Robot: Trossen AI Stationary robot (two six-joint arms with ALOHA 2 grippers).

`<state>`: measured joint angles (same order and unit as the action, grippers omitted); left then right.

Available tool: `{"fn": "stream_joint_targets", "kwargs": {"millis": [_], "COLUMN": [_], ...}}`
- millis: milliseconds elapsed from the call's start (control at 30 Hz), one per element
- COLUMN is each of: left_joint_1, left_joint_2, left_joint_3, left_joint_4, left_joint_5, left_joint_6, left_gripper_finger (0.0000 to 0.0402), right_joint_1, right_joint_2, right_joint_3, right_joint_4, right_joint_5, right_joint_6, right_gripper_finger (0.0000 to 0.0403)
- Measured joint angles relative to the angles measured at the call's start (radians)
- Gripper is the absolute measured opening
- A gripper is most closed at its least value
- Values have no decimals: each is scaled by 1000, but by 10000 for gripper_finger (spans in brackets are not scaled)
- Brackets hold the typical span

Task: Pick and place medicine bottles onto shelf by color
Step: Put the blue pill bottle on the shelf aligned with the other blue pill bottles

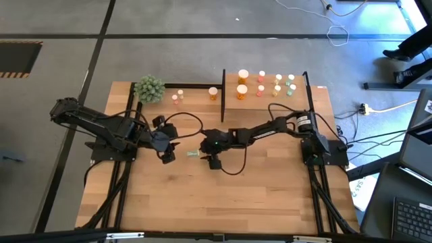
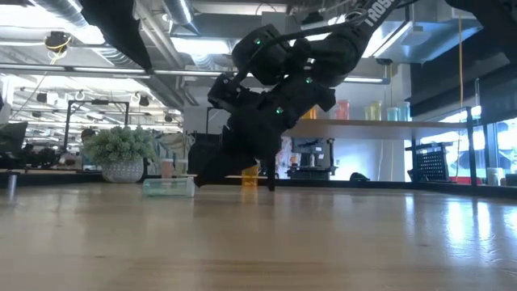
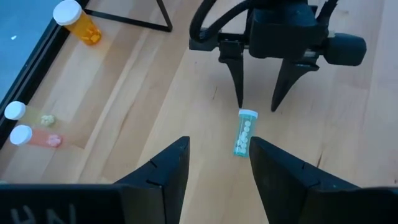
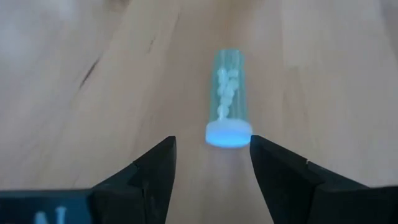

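Overhead and wrist views of a wooden bench with two dark arms meeting near its middle. A green medicine bottle lies on its side on the bare wood at about the centre of the bench, white pills visible through its clear body and its pale cap turned toward the right arm.

The right hand is lowered over the cap end of this bottle, its two fingers spread apart and pointing down at the wood, one on each side of the cap; in the right wrist view the fingers flank the cap without touching it, so the hand is released and holds nothing. The left hand hovers well above the bench, short of the bottle's other end, its fingers likewise apart and empty, the bottle lying beyond the gap between them.

The shelf, a light-wood board framed by thin black posts, stands at the far right corner of the bench and carries two larger orange bottles on its left part, with smaller pink, yellowish and green bottles in rows to their right. On the bench along the far edge, left of the shelf, stand one orange bottle and two small bottles. A green fuzzy plant ball stands near the far left corner.
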<state>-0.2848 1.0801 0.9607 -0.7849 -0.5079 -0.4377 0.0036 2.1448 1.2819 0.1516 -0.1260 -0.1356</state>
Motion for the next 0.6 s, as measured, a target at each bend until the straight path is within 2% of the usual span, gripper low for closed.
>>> {"fn": "stream_joint_targets", "kwargs": {"millis": [600], "left_joint_1": [0], "left_joint_2": [0], "left_joint_3": [0], "left_joint_4": [0], "left_joint_5": [0], "left_joint_6": [0], "left_gripper_finger": [163], "right_joint_1": [-2], "right_joint_2": [21], "right_joint_3": [1], "right_joint_4": [64], "right_joint_5": [22], "right_joint_6": [1], "right_gripper_finger": [207]}}
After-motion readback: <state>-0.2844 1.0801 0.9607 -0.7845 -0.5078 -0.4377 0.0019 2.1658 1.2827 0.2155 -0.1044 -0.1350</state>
